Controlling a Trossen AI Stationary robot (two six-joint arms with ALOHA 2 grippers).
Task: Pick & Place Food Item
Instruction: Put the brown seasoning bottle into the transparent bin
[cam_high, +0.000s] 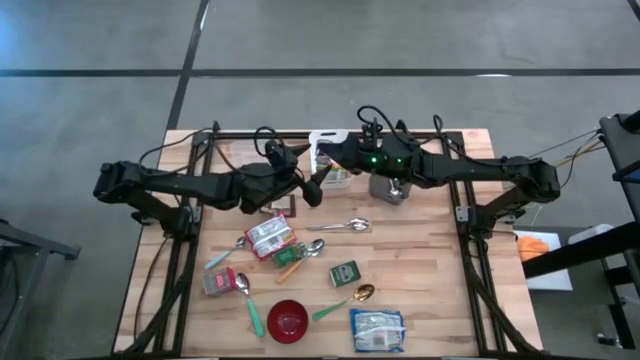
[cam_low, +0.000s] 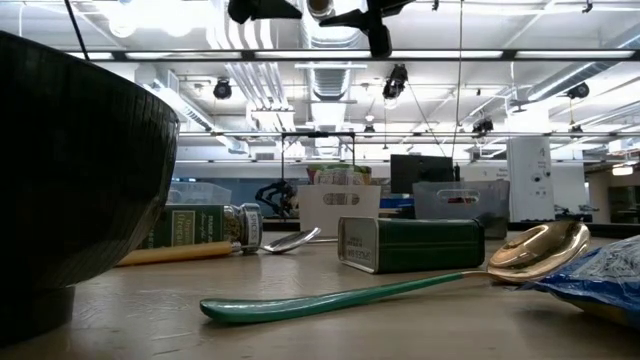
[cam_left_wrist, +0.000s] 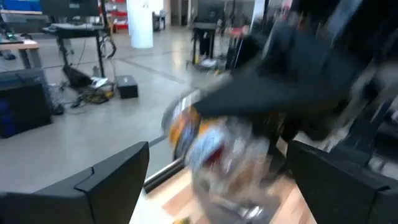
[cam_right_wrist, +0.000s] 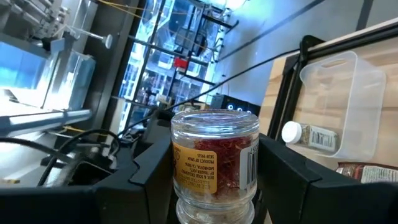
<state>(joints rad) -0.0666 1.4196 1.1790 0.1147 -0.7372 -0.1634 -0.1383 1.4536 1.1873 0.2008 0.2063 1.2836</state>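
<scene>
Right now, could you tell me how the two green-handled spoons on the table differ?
The gold spoon has a shiny gold bowl; the silver spoon has a silver bowl. The gold spoon lies right of the red bowl, near the green tin; the silver spoon lies left of that bowl, beside a red packet. Both lie flat on the table with green handles.

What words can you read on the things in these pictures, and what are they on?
"PRODUCT OF SPAIN", as far as it can be made out, in small print on the yellow label of the glass jar held in the right gripper.
Green spice jar: has printing, too small to read.
Green tin: no text readable.
White-capped bottle in the clear tub: label too small.
Blue packet and red packets: too small.
</scene>
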